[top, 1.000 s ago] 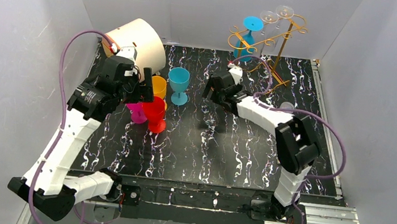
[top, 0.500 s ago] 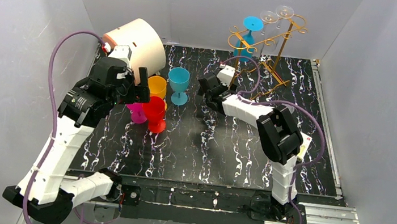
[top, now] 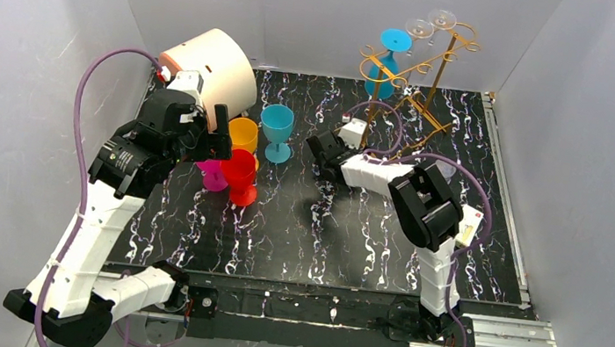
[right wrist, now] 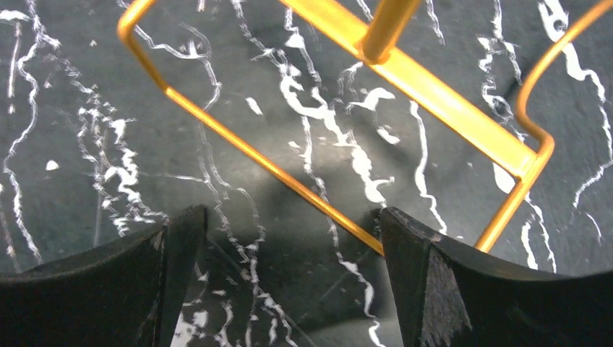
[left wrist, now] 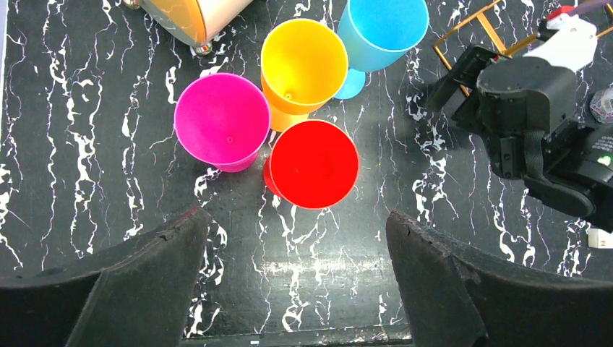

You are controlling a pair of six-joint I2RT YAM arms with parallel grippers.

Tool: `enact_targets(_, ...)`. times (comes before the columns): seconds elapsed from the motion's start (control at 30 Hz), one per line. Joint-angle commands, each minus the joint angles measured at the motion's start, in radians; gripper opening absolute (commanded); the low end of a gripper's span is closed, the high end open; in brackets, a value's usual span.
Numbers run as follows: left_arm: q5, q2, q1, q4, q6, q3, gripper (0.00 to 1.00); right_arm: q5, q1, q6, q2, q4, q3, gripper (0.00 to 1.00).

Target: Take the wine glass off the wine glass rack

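The wine glass rack point(top: 427, 69), a gold wire stand, rises at the back right of the black marbled table. A blue wine glass point(top: 385, 64) hangs upside down from it. Two clear ones point(top: 428, 25) hang at its top. My right gripper point(top: 321, 150) is low over the table, left of the rack's foot and well below the glasses. In the right wrist view it point(right wrist: 289, 238) stands open over bare table, with the rack's rectangular wire base point(right wrist: 441, 97) just beyond and the right fingertip point(right wrist: 405, 238) by one wire. My left gripper point(left wrist: 296, 246) hangs open above the cups, holding nothing.
Pink point(left wrist: 223, 121), orange point(left wrist: 303, 61), red point(left wrist: 314, 164) and blue point(left wrist: 382, 29) cups stand bunched at the left middle. A pale drum point(top: 211, 64) lies tipped at the back left. White walls close in three sides. The right arm's elbow point(top: 424, 205) folds over the table's right half.
My right arm has folded back and its gripper has come down and a little nearer, beside the rack's base. The left arm drew slightly left, then stayed still.
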Motion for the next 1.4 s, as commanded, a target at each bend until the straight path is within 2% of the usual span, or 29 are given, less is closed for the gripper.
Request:
enact_targets(0.0,0.002,-0.005,0.004,-0.017,0.006,0.025,0.91,0.063,-0.004,0.031,-0.106,-0.045,-0.111,0.99)
enact_targets(0.57,0.025,-0.032,0.003,-0.021,-0.019,0.000,0.91,0.117,-0.037,0.138,-0.450,-0.082,-0.519,0.99)
enact_targets(0.7,0.029,-0.036,0.003,-0.014,-0.021,-0.008,0.91,0.079,-0.035,0.099,-0.526,-0.065,-0.540,0.99)
enact_targets(0.87,0.034,-0.033,0.003,-0.008,-0.023,-0.004,0.91,0.011,0.018,0.009,-0.574,0.038,-0.521,0.99)
enact_targets(0.93,0.028,-0.031,0.003,-0.015,-0.023,0.000,0.91,-0.043,0.022,-0.037,-0.528,0.078,-0.460,0.99)
enact_targets(1.03,0.025,-0.034,0.004,-0.029,-0.025,0.010,0.92,0.056,0.009,-0.140,-0.324,0.075,-0.269,0.99)
enact_targets(1.1,0.023,-0.032,0.003,-0.031,-0.024,0.005,0.92,0.049,-0.011,-0.226,-0.233,0.106,-0.193,0.99)
enact_targets(1.2,0.019,-0.026,0.003,-0.031,-0.016,0.007,0.92,0.021,-0.067,-0.234,-0.192,0.106,-0.166,0.99)
enact_targets(1.37,0.023,-0.023,0.003,-0.025,-0.016,0.002,0.92,-0.034,-0.114,-0.200,-0.167,0.111,-0.231,0.99)
